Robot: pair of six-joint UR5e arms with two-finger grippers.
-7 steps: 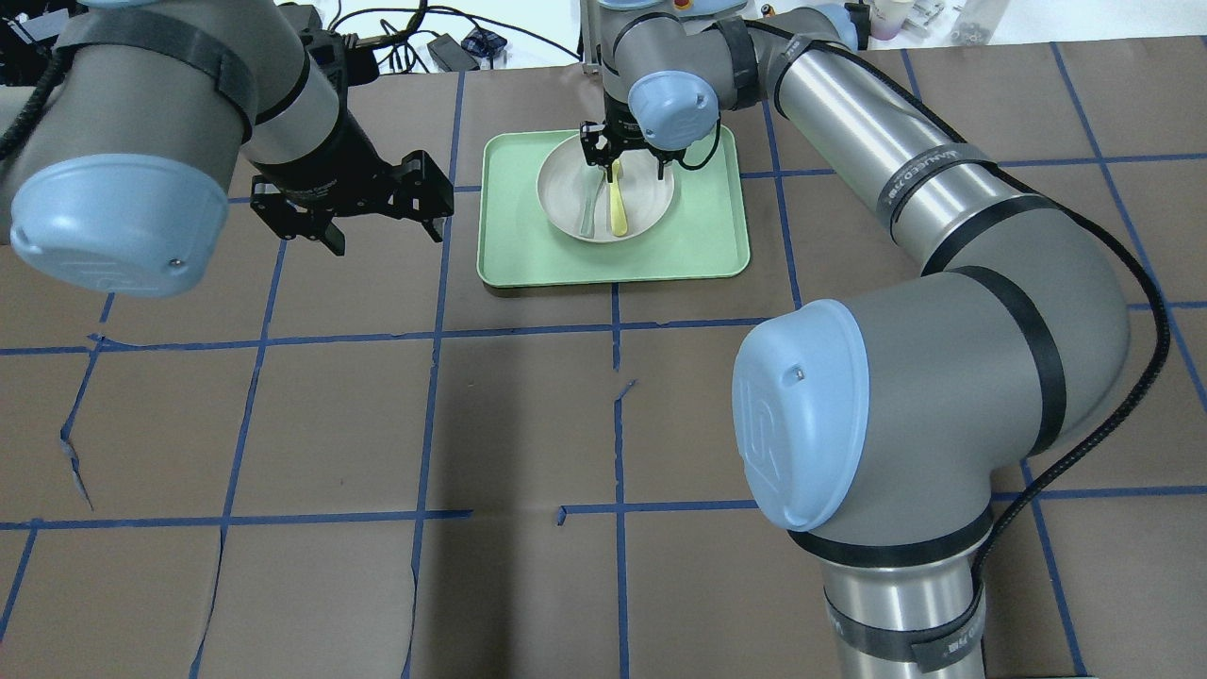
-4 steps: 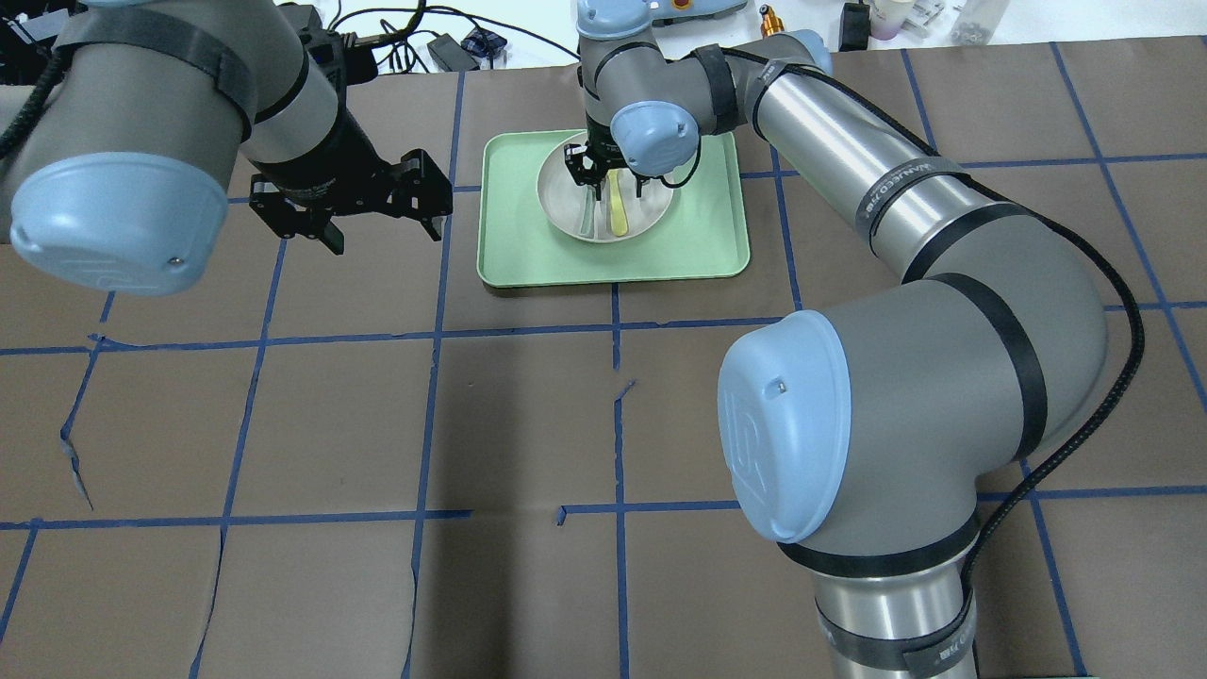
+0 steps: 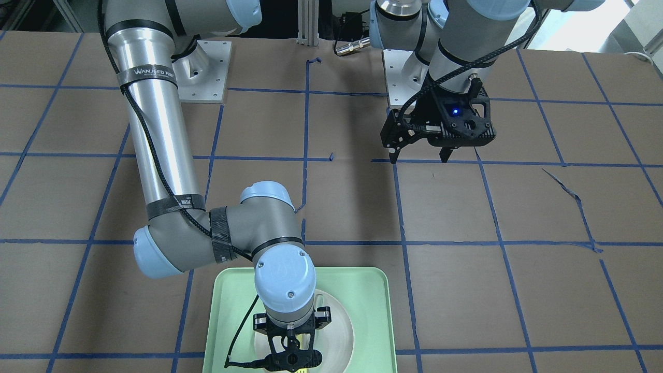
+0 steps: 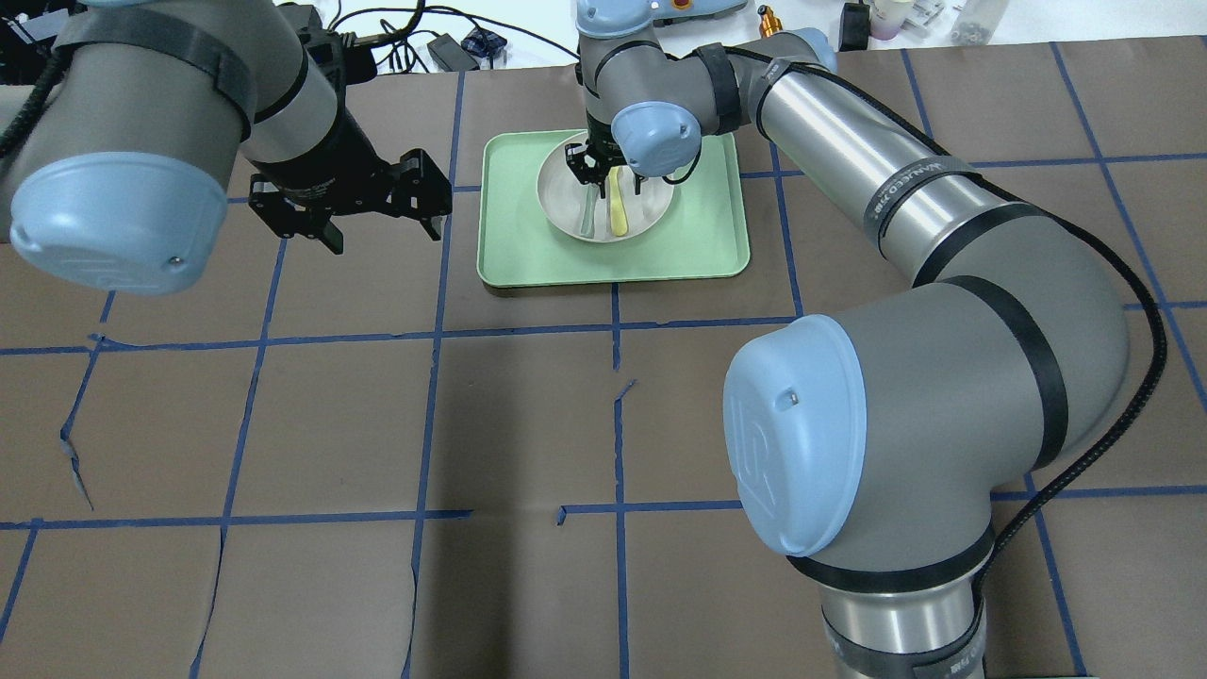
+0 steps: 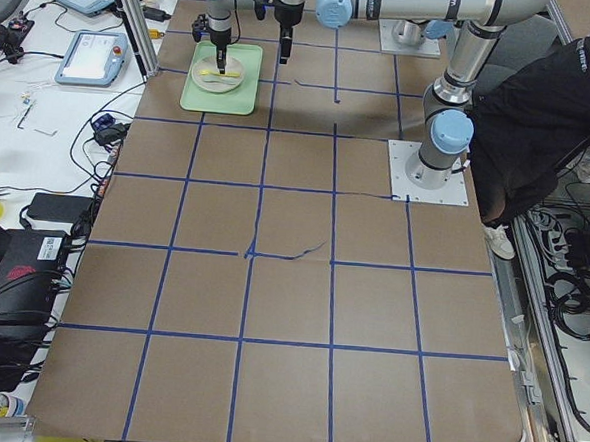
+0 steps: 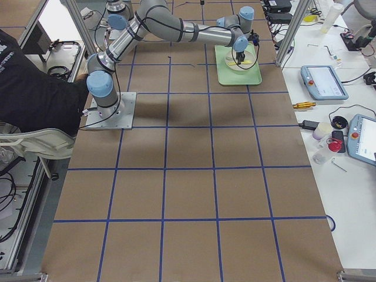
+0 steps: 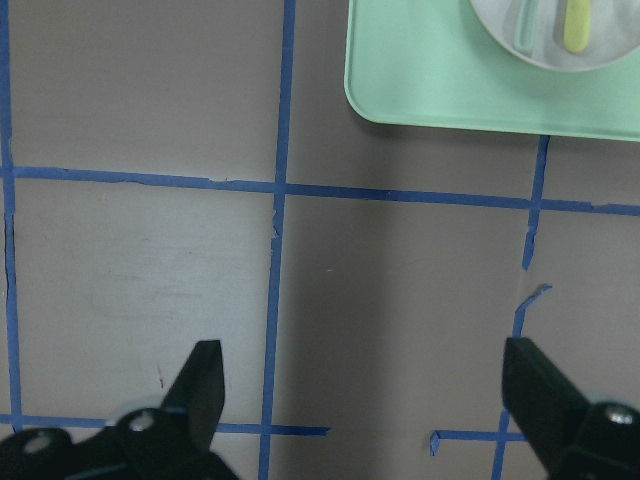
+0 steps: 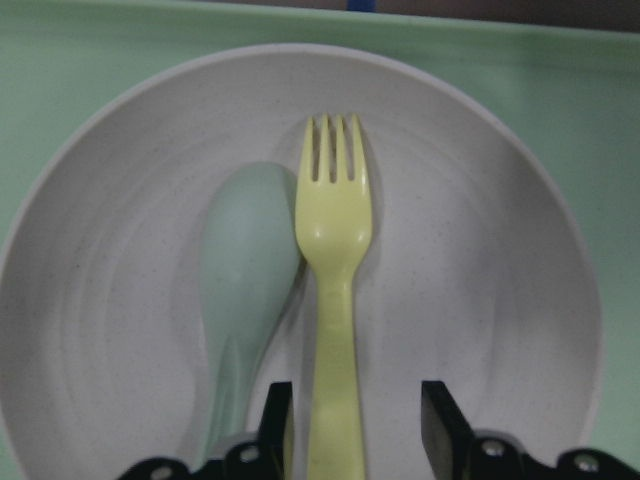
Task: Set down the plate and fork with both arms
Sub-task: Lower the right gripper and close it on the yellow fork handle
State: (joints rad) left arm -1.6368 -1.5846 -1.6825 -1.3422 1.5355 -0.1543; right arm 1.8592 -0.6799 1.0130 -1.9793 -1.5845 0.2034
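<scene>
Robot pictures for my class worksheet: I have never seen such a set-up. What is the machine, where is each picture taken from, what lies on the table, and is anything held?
It is a robot: two jointed arms, each ending in a two-fingered hand, at a brown table. Two pictures look down, one from behind the robot, one facing it; two look along the table from its ends; two come from wrist cameras. On a green tray sits a white plate holding a yellow fork and a pale spoon side by side. The right hand is low over the plate, open fingers either side of the fork's handle, not gripping. The left hand hangs open and empty above the table, beside the tray.
</scene>
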